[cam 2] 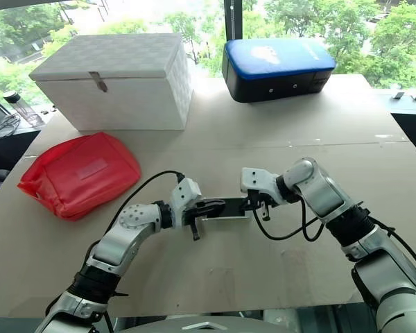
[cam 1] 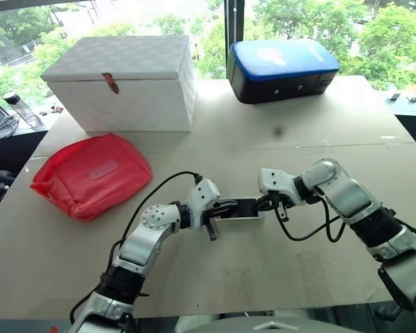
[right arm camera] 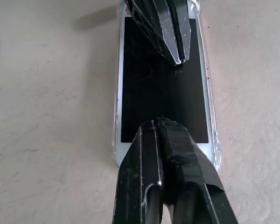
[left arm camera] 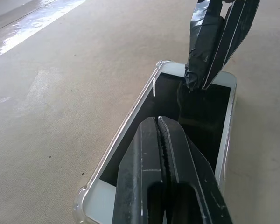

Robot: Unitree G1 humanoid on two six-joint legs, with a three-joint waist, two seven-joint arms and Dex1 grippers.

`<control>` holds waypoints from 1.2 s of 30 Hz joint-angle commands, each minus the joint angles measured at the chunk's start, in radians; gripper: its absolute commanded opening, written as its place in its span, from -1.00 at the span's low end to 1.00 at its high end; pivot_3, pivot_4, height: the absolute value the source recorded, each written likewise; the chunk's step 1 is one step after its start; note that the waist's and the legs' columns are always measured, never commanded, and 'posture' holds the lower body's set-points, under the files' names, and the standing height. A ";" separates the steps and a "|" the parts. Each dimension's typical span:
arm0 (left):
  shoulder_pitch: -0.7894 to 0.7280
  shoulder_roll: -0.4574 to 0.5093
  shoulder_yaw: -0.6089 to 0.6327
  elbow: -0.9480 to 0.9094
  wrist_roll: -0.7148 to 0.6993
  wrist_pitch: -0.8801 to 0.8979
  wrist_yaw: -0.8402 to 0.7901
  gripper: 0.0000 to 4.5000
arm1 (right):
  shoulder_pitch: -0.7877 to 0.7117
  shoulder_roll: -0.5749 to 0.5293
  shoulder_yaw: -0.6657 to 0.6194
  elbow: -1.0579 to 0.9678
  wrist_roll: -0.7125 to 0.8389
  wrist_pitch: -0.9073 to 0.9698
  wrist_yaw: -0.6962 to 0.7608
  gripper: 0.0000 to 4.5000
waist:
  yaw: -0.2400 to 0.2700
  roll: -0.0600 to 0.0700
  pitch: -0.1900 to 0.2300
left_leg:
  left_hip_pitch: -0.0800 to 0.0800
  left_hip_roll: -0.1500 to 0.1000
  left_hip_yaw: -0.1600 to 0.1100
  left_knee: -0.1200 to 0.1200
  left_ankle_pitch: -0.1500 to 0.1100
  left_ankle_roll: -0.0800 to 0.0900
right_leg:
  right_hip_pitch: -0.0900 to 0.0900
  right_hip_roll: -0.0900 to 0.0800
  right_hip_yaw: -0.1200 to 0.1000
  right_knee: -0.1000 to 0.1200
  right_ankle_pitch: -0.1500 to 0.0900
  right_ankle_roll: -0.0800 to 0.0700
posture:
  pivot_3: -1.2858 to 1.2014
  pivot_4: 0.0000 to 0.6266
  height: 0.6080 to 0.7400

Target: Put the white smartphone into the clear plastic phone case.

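One white smartphone (right arm camera: 164,105), screen up, lying in one clear plastic phone case (right arm camera: 213,140) on the table (cam 1: 263,263) — all places below are relative to the phone.

My left tool (left arm camera: 161,122) has its fingers pressed together, nothing between them, tips over the dark screen near one short end. My right tool (right arm camera: 157,123) is likewise closed on nothing, tips over the screen toward the opposite short end. The two tools face each other along the phone's length.

What the views add:
- Head views: phone is a small dark strip between the two tools; the case cannot be made out there. They give the surroundings — one red pouch (cam 1: 91,173) well off to my left of the phone, one white box (cam 1: 125,82) beyond the pouch at the far side, one blue-topped dark case (cam 1: 283,68) far beyond the phone near the window.
- Left wrist view: clear rim shows around the near corner and along one long side, phone's white bezel inside it. The far corner shows white edge; can't tell whether it's fully seated there.
- Right wrist view: case rim visible along both long sides and at the near corners, just outside the bezel — phone sits within the outline.

Whether either tip actually touches the glass I can't tell.
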 commanded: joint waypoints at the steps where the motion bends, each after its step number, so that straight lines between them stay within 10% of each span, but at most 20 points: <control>1: 0.021 0.014 -0.014 -0.006 0.015 0.028 0.001 -0.99 | 0.094 -0.050 0.178 0.117 -0.128 0.043 0.028 -1.00 | 0.000 -0.001 -0.001 | 0.000 0.000 0.000 0.000 0.000 0.000 | 0.000 0.000 0.000 0.000 0.000 0.000 | 0.03 -0.52 1.00; 36: 0.013 -0.002 -0.016 -0.006 0.015 0.034 0.011 -0.99 | 0.198 -0.066 0.225 0.074 -0.198 -0.052 0.072 -1.00 | 0.001 -0.007 -0.008 | 0.006 0.000 -0.009 -0.004 -0.002 -0.003 | 0.008 0.000 -0.008 0.000 -0.005 -0.002 | 0.03 -0.52 1.00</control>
